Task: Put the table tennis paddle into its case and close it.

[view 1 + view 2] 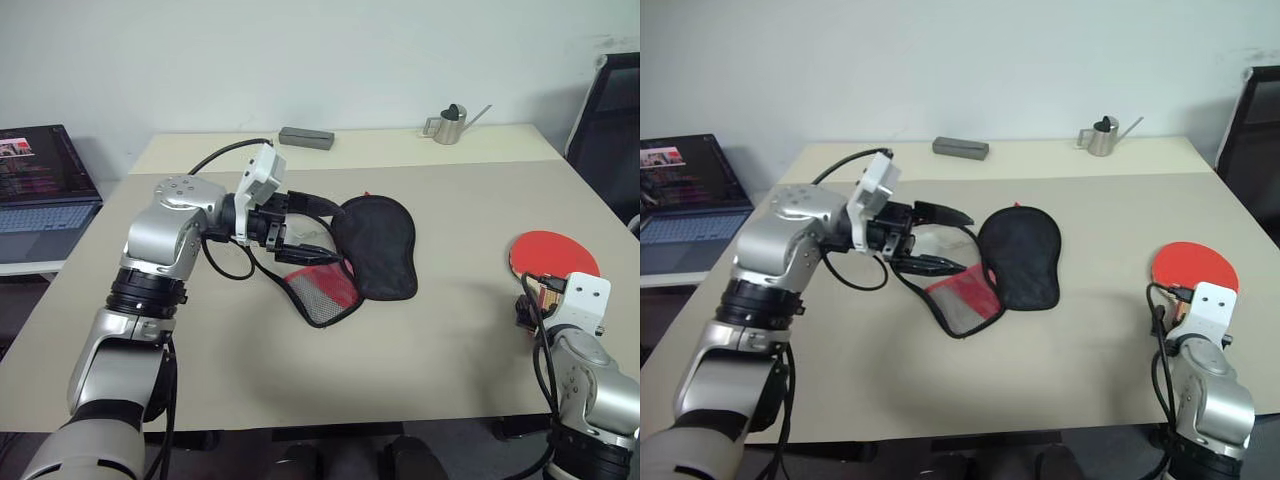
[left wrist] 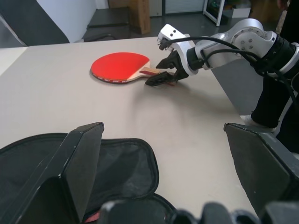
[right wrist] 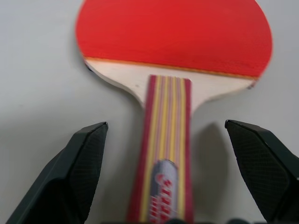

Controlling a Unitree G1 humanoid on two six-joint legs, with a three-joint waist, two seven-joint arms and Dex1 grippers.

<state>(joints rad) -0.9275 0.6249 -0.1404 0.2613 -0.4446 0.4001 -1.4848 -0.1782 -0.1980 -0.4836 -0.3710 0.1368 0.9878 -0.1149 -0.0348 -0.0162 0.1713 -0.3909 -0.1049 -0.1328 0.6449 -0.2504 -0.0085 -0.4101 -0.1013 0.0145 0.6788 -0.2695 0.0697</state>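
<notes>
The table tennis paddle (image 1: 553, 253) lies flat near the table's right edge, red face up, with its striped handle (image 3: 163, 154) pointing toward me. My right gripper (image 3: 164, 126) is open, one finger on each side of the handle, not closed on it. The case (image 1: 378, 245) lies at the table's middle, its black side up and its red mesh half (image 1: 325, 290) folded out to the left. My left gripper (image 1: 308, 230) hovers open at the case's left edge, pointing right, with the black fabric (image 2: 117, 163) below its fingers.
A laptop (image 1: 40, 190) sits on a side desk at the left. A grey box (image 1: 306, 138) and a small metal watering can (image 1: 452, 124) stand at the table's far edge. A black chair (image 1: 610, 130) is at the far right.
</notes>
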